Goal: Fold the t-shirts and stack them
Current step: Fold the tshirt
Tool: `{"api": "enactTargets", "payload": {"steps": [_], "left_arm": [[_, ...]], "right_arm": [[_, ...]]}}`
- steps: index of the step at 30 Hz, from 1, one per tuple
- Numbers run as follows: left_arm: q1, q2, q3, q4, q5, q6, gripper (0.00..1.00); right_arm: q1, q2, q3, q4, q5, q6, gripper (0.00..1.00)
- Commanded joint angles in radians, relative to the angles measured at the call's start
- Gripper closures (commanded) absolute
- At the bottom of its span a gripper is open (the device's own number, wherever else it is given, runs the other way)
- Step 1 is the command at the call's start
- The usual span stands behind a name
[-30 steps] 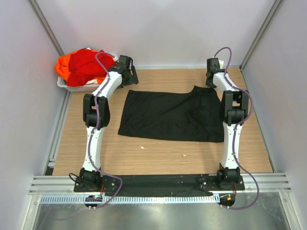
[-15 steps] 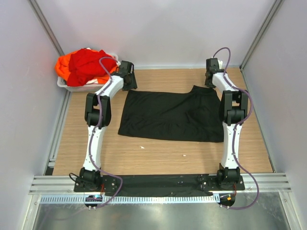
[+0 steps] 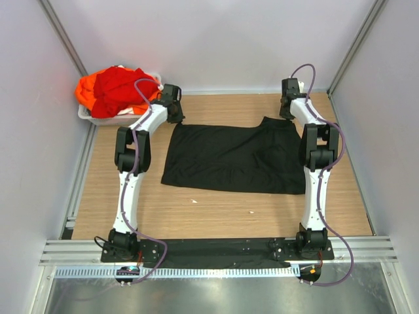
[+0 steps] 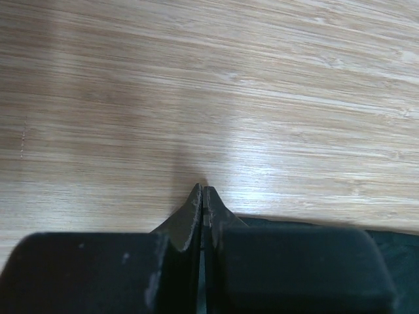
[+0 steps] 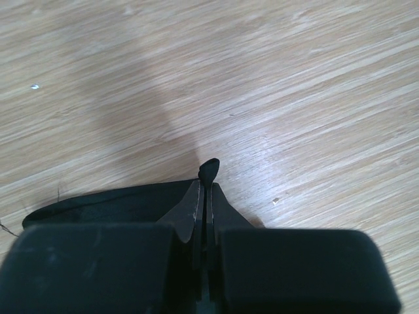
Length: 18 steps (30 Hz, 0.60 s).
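A black t-shirt (image 3: 229, 157) lies spread flat on the wooden table. My right gripper (image 3: 286, 112) is shut on its far right corner, and a small nub of black cloth (image 5: 209, 169) sticks out past the fingertips of that gripper (image 5: 208, 186). My left gripper (image 3: 175, 115) is down at the shirt's far left corner. In the left wrist view that gripper (image 4: 203, 191) is shut, with the black t-shirt's edge (image 4: 393, 239) beside its right finger; no cloth shows between the tips. A red t-shirt (image 3: 119, 88) and an orange t-shirt (image 3: 84, 93) are heaped at the back left.
The red and orange shirts sit in a white tub (image 3: 98, 120) in the far left corner. Grey walls close in the table on three sides. Small white specks (image 3: 193, 201) lie on the wood in front of the black shirt.
The left gripper has come down a little towards the black shirt's far left corner and its jaws have closed. The right arm and the shirt have not moved.
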State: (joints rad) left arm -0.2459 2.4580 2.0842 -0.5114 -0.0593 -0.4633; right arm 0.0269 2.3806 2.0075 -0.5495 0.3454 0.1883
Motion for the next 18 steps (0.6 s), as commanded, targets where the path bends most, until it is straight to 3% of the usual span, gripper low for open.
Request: {"api": "enactTargets", "payload": {"steps": [1, 18], "left_arm": [[0.003, -0.053, -0.029, -0.024, 0.018, 0.018, 1.00], [0.003, -0.251, -0.147, -0.032, 0.009, 0.017, 1.00]], "right_arm": [[0.002, -0.037, 0.056, -0.012, -0.014, 0.020, 0.99], [0.016, -0.201, -0.006, -0.038, -0.072, 0.042, 0.99]]}}
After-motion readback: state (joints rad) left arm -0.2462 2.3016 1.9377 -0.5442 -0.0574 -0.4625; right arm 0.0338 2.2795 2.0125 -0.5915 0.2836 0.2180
